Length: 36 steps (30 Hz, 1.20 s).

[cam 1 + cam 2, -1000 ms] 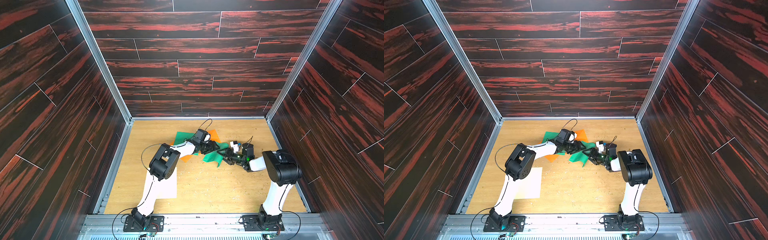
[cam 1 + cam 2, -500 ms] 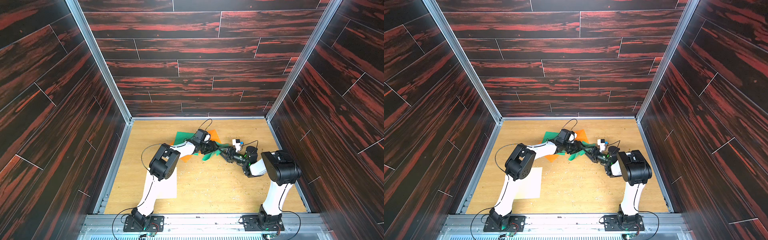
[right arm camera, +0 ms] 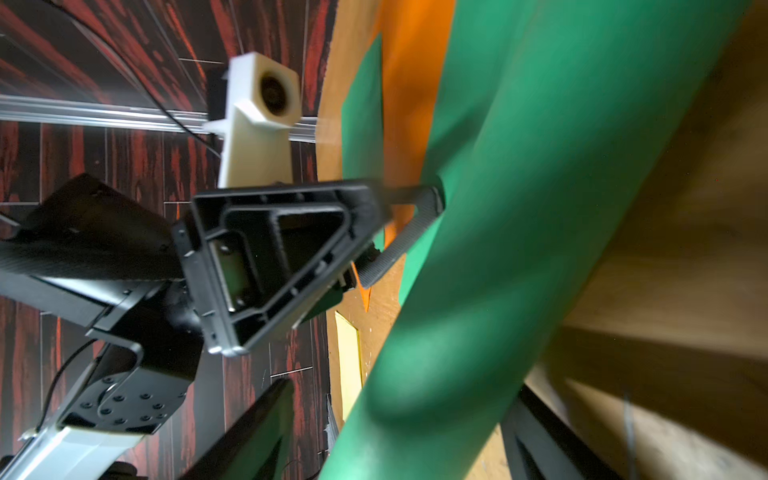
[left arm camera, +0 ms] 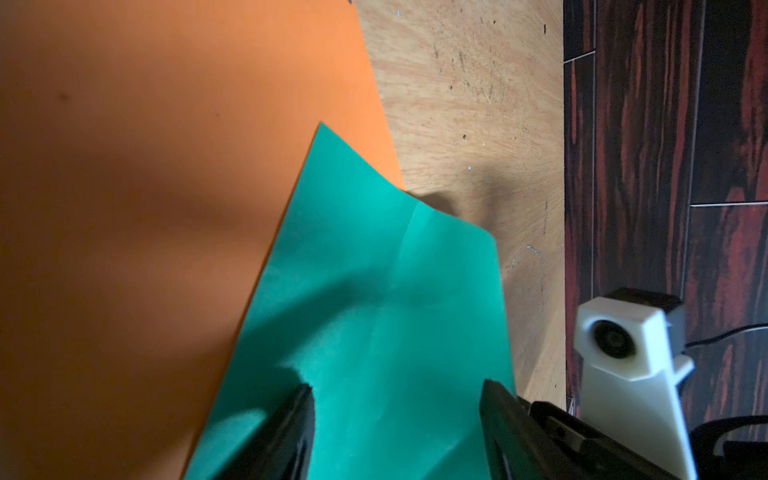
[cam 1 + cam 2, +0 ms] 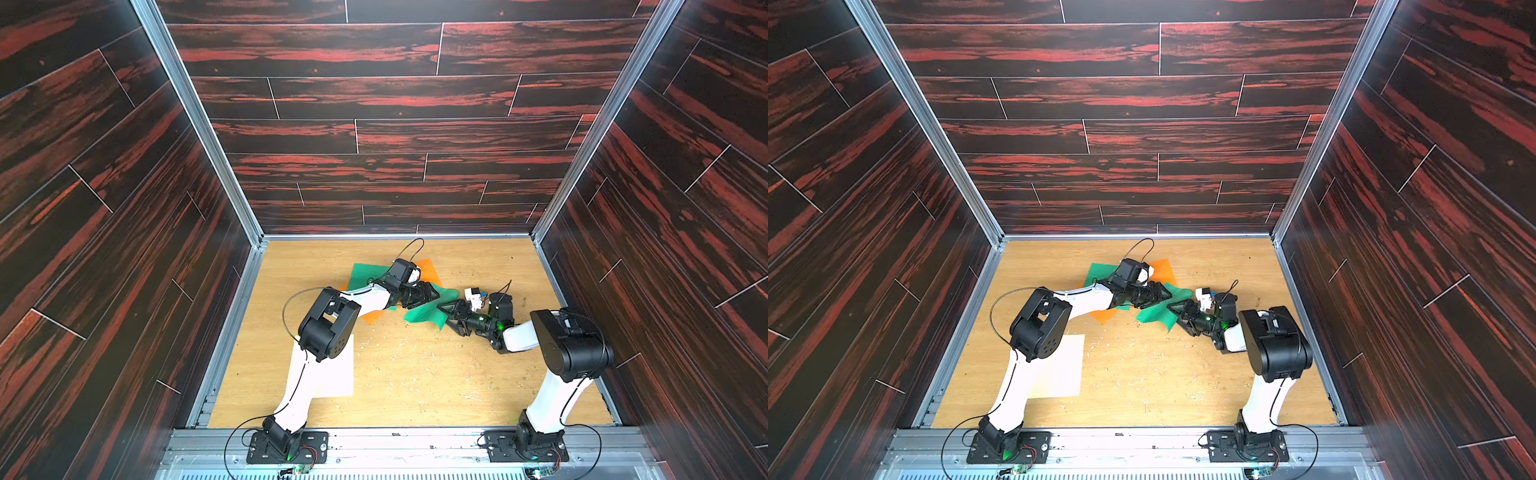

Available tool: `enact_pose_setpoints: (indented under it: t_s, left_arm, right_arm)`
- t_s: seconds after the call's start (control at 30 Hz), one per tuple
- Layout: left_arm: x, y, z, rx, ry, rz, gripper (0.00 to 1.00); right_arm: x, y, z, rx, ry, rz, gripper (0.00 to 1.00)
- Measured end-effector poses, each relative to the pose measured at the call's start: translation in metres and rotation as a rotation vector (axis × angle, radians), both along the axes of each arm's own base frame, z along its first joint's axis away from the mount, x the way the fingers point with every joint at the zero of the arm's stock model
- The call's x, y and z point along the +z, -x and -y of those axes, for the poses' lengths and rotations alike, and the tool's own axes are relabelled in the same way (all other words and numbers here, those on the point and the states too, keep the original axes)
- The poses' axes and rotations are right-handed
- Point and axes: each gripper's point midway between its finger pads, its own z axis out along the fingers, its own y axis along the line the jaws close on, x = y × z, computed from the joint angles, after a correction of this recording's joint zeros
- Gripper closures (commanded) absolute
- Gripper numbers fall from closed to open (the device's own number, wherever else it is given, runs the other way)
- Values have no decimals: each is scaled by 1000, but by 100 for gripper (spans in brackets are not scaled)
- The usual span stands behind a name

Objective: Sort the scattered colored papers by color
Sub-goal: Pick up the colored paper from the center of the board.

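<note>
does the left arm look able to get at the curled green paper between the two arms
Likely yes: the left hand is at the curled green paper, fingers open over it, and nothing covers that part.

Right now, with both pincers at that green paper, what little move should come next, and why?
Probably close the right pincer on the green sheet. The sheet bows up between its open jaws, while the left pincer, also open, seems to pin its other end over the orange sheet.
</note>
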Motion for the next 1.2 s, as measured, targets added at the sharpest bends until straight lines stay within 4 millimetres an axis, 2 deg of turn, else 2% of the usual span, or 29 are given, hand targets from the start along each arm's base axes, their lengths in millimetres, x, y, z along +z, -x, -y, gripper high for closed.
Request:
enact_pose_setpoints:
  t_s: [0.17,0.53,0.67,0.93,1.0,1.2]
  left_arm:
    - [0,0,0,-1,1,1,32]
    - [0,0,1,-2,7,7,32]
    - [0,0,0,-2,9,9,32]
    - [0,0,0,-2,9,10,32]
    - [0,0,0,-2,9,10,32]
    - [0,0,1,-2,9,11,32]
  right_arm:
    - [-9,9,-1,-16,-63,-75,17]
    - [5,18,0,-80,-348,-120,16]
    - [5,21,1,-91,-364,-153,16]
    - [3,28,6,-108,-351,-157,26]
    - [2,31,9,-109,-331,-137,31]
    - [-6,27,19,-123,-192,-89,36]
